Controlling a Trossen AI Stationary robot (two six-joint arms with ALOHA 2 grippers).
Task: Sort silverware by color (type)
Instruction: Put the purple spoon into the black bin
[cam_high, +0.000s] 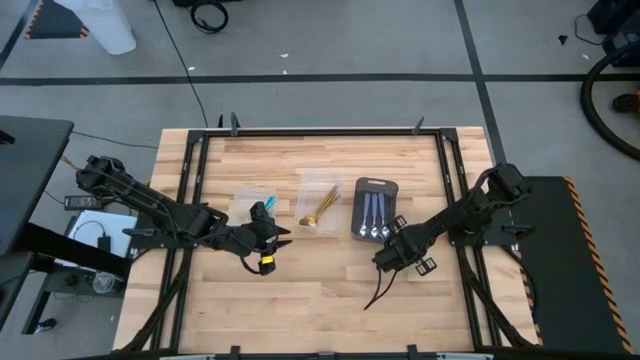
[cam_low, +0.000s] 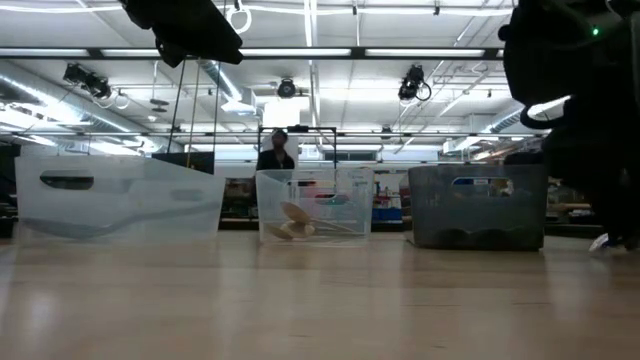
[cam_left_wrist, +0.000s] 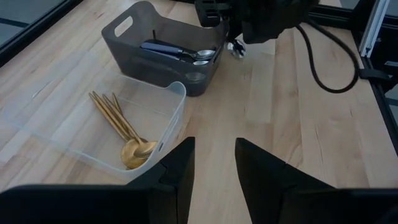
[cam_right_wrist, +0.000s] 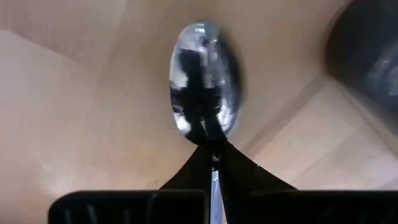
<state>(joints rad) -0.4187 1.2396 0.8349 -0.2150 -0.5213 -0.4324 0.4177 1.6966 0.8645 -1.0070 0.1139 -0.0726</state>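
While the left gripper (cam_high: 268, 238) hangs by the clear left tub (cam_high: 252, 200) with its fingers (cam_left_wrist: 177, 177) apart and nothing visible between them, the right gripper (cam_high: 392, 243) does the work: its fingers have come together on the neck of a silver spoon (cam_right_wrist: 204, 78), whose bowl juts out ahead of the tips just over the wooden table (cam_high: 320, 300), near the dark grey tray (cam_high: 376, 186).

Most of the sorting looks done. Gold spoons (cam_left_wrist: 124, 134) lie together in the middle clear tub (cam_left_wrist: 177, 93), silver spoons (cam_left_wrist: 183, 55) rest in the grey tray on the right, and a teal-handled piece (cam_high: 262, 208) shows at the left tub, partly covered by the left arm. The silver spoon in the right gripper seems to be one of the last strays, so the step in hand is picking it off the table.

Next, I judge, the spoon must be lifted clear of the wood, carried over the near wall of the grey tray and let go among the other silver ones. The grip is on a thin neck, so the spoon may swing or slip as it rises.

No brand, label or writing can be read anywhere in these views.
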